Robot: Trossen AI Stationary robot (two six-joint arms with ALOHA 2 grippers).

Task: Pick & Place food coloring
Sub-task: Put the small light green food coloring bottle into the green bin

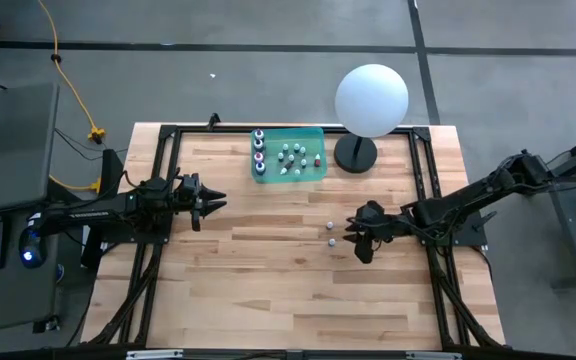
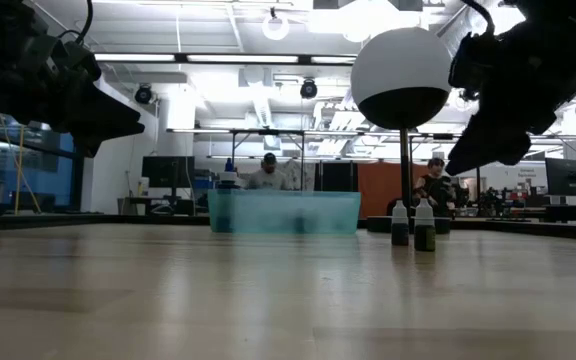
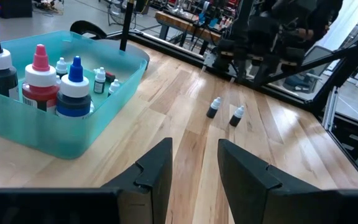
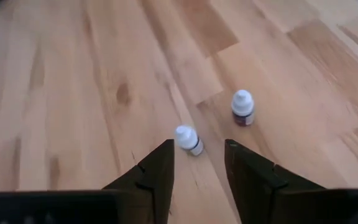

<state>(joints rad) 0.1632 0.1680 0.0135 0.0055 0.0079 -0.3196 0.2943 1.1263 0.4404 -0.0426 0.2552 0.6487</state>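
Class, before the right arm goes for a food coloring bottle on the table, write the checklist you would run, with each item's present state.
1. Two loose bottles upright on the wood: ok.
2. Right tool lined up with the nearer bottle: ok.
3. Right tool empty, fingers apart: ok.
4. Second bottle apart from the nearer one: ok.
5. Teal bin has room among its bottles: ok.
6. Left tool waiting far from the bottles: ok.
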